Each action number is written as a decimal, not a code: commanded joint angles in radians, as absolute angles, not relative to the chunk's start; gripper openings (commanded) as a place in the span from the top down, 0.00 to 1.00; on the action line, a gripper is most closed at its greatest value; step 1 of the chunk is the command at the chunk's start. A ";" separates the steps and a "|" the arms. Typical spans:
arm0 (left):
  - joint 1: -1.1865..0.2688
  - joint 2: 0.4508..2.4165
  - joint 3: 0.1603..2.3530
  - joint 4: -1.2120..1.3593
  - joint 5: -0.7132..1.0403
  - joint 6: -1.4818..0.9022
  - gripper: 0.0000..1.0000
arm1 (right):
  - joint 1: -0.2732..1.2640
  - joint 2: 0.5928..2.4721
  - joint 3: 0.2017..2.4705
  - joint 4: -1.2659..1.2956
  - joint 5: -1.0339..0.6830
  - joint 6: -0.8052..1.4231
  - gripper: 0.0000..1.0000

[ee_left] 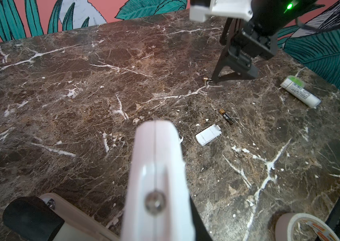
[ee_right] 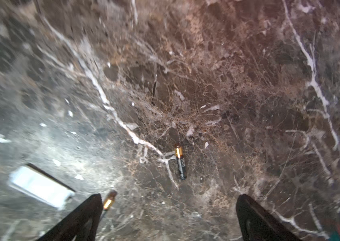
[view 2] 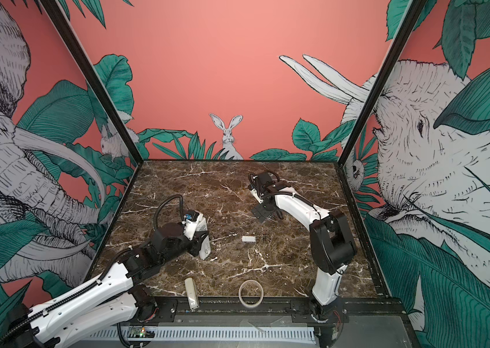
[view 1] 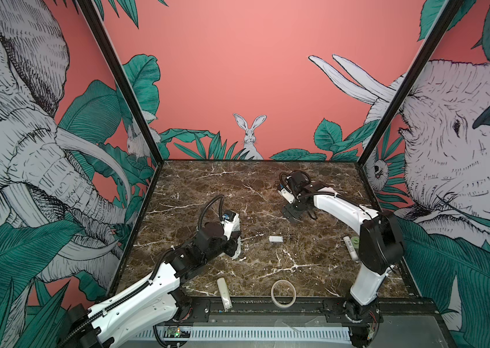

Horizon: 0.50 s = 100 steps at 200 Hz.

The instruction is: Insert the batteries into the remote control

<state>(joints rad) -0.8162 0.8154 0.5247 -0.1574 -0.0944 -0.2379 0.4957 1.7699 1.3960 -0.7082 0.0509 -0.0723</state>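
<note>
**INSPECTION: REMOTE HELD BY L ARM, BOTH BATTERIES LOOSE ON TABLE**

L gripper [view 1: 232, 241]: pressed tight on the remote control [view 1: 236, 239], which is lifted off the marble table [view 1: 207, 180] and tilted. In the L wrist view the remote [ee_left: 156, 167] juts straight out ahead of the gripper, seen edge-on w/ a seam down its length. Compartment not visible from any view.

R gripper [ee_right: 169, 197]: fingers spread wide, nothing held between them, tips well above the table; no contact w/ the surface.

Battery A [ee_right: 180, 164]: flat on the table, ahead of the R gripper's gap, clear of both fingers, gold end pointing away from it.

Battery B [ee_right: 109, 200]: just beside one R fingertip, on the inner side, in the gap, partly hidden by that finger.

Battery cover [view 1: 276, 239]: flat on the table between the two grippers, apart from both; beyond battery B as seen from the R gripper.

Other items: labelled stick [view 1: 350, 247] behind the R gripper, by that arm's elbow. Tape roll [view 1: 283, 293] and cream remote [view 1: 224, 292] are well behind the L gripper, at the table edge nearest the arm bases.
</note>
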 commanded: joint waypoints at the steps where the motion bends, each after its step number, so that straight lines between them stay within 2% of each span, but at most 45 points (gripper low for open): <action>1: -0.811 0.803 0.557 -0.137 -0.103 -0.230 1.00 | 0.406 1.767 1.373 -0.709 -0.193 0.265 0.01; 21: -0.808 0.798 0.552 -0.132 -0.104 -0.235 1.00 | 0.331 1.775 1.350 -0.699 -0.299 0.489 0.01; 38: -0.808 0.797 0.548 -0.124 -0.103 -0.237 1.00 | 0.301 1.758 1.319 -0.663 -0.315 0.637 0.01; 71: -0.808 0.790 0.544 -0.107 -0.107 -0.242 1.00 | 0.295 1.666 1.205 -0.569 -0.254 0.943 0.02; 100: -0.808 0.779 0.534 -0.091 -0.107 -0.244 1.00 | 0.295 1.689 1.246 -0.675 -0.208 1.144 0.03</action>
<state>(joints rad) -0.8143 0.8055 0.5247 -0.1406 -0.0952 -0.2386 0.2901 1.7004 1.2003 -0.6281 -0.2428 0.8673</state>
